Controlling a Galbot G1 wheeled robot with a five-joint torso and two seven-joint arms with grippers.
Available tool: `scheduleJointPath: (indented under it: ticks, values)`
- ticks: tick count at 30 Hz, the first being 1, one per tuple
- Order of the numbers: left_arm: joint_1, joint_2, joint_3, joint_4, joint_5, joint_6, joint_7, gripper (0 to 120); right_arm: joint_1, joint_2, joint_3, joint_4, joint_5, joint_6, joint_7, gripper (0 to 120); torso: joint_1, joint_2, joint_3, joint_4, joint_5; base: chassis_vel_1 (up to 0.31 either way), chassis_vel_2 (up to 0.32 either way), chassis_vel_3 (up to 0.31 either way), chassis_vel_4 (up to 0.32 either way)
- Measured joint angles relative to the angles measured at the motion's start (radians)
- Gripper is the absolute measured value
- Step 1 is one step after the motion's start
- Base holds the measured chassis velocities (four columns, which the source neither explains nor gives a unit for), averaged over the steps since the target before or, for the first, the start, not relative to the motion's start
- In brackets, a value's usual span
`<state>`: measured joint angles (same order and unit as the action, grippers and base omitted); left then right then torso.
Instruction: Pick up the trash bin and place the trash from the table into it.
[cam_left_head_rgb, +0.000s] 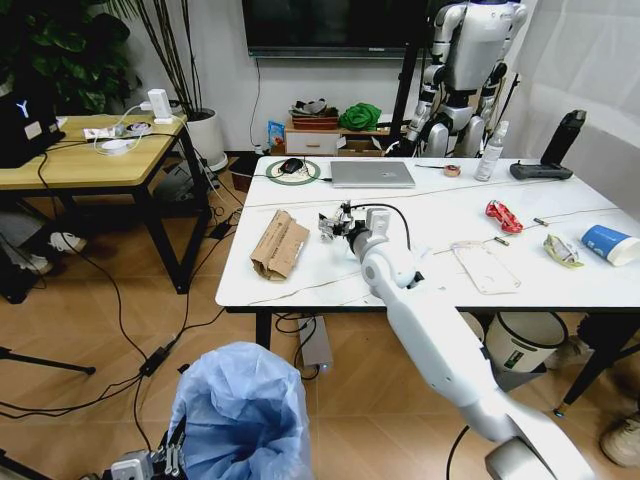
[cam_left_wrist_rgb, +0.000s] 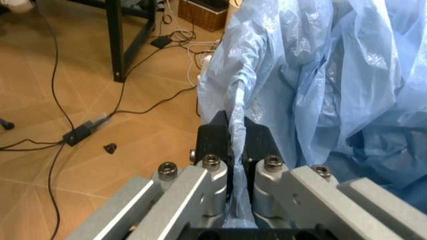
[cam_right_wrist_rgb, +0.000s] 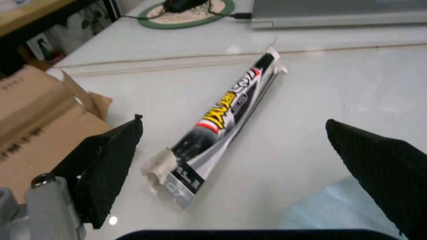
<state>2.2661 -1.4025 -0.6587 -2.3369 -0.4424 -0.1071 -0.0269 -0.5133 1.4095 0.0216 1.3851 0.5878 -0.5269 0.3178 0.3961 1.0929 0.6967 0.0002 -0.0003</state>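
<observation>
While the trash bin's (cam_left_head_rgb: 240, 410) blue liner is clamped by the left gripper (cam_left_wrist_rgb: 238, 150), the bin is held low, near the table (cam_left_head_rgb: 300, 290). Wide-open right gripper (cam_right_wrist_rgb: 233, 145) jaws are poised over a black-and-silver wrapper (cam_right_wrist_rgb: 220, 125).

Right tool (cam_right_wrist_rgb: 233, 165) open wide over the worktop (cam_right_wrist_rgb: 333, 90), black-and-silver wrapper (cam_right_wrist_rgb: 220, 130) lying flat between its fingers (cam_right_wrist_rgb: 107, 165). Brown cardboard (cam_right_wrist_rgb: 33, 120) at 9 o'clock, laptop (cam_right_wrist_rgb: 333, 12) at 1.

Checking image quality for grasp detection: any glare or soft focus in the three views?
Right wrist view: ceiling light glares off the table; right hand pads sharp up close, wrapper slightly blurred. Left wrist view: left hand and trash bin bag sharp, no glare. Head view: evenly lit.
</observation>
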Motion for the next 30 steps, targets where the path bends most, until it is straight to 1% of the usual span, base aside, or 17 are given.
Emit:
scheduleJointPath:
  ticks: [9,15,16,19,20,21,22,23,24,25,26,27,30]
  values:
    - [-0.004,0.002,-0.002,0.000,0.004,-0.004,0.000,0,0.011,0.028,-0.018,-0.028,0.016,0.002,0.001,100,0.000,0.000,0.000,0.0000,0.0000,0.000,0.000,0.000,0.000]
    - [-0.003,0.006,-0.005,0.000,0.008,-0.012,0.000,0,0.029,0.054,-0.052,-0.070,-0.004,0.013,0.001,100,0.000,0.000,0.000,0.0002,0.0003,0.000,0.000,0.000,0.000]
    - [-0.002,0.007,-0.005,0.000,0.008,-0.014,0.000,0,0.033,0.059,-0.056,-0.081,-0.012,0.015,0.002,98,0.000,0.000,0.000,0.0002,0.0002,0.000,0.000,0.000,0.000]
    - [0.000,0.012,-0.006,-0.002,0.007,-0.017,0.001,0,0.037,0.063,-0.063,-0.101,-0.028,0.023,0.010,88,0.000,0.000,0.000,0.0002,0.0002,0.000,0.000,0.000,0.000]
    - [0.000,0.012,-0.006,-0.002,0.007,-0.017,0.001,0,0.037,0.063,-0.063,-0.101,-0.028,0.023,0.010,88,0.000,0.000,0.000,0.0002,0.0002,0.000,0.000,0.000,0.000]
    - [0.000,0.014,-0.007,-0.002,0.007,-0.018,0.001,0,0.037,0.061,-0.064,-0.101,-0.029,0.023,0.011,84,0.000,0.000,0.000,0.0002,0.0003,0.000,0.000,0.000,0.000]
    - [-0.001,0.016,-0.007,-0.002,0.007,-0.019,0.001,0,0.036,0.058,-0.064,-0.101,-0.030,0.023,0.012,82,0.000,0.000,0.000,0.0002,0.0002,0.000,0.000,0.000,0.000]
    - [-0.001,0.017,-0.007,-0.002,0.007,-0.019,0.001,0,0.035,0.056,-0.064,-0.101,-0.030,0.023,0.012,79,0.000,0.000,0.000,0.0002,0.0002,0.000,0.000,0.000,0.000]
    - [-0.002,0.018,-0.008,-0.002,0.007,-0.020,0.001,0,0.034,0.053,-0.064,-0.101,-0.030,0.023,0.013,71,0.000,0.000,0.000,0.0001,0.0003,0.000,0.000,0.000,0.000]
    - [-0.002,0.019,-0.008,-0.002,0.006,-0.020,0.001,0,0.032,0.051,-0.064,-0.100,-0.030,0.023,0.013,70,0.000,0.000,0.000,0.0001,0.0003,0.000,0.000,0.000,0.000]
    - [-0.003,0.022,-0.008,-0.001,0.006,-0.020,0.001,0,0.029,0.048,-0.064,-0.097,-0.029,0.022,0.013,63,0.000,0.000,0.000,0.0001,0.0003,0.000,0.000,0.000,0.000]
    - [-0.003,0.022,-0.008,-0.001,0.006,-0.020,0.001,0,0.029,0.048,-0.064,-0.097,-0.029,0.022,0.013,63,0.000,0.000,0.000,0.0001,0.0003,0.000,0.000,0.000,0.000]
    - [-0.004,0.026,-0.008,0.000,0.005,-0.020,0.001,0,0.022,0.042,-0.066,-0.092,-0.029,0.018,0.015,50,0.000,0.000,0.000,0.0001,0.0003,0.000,0.000,0.000,0.000]
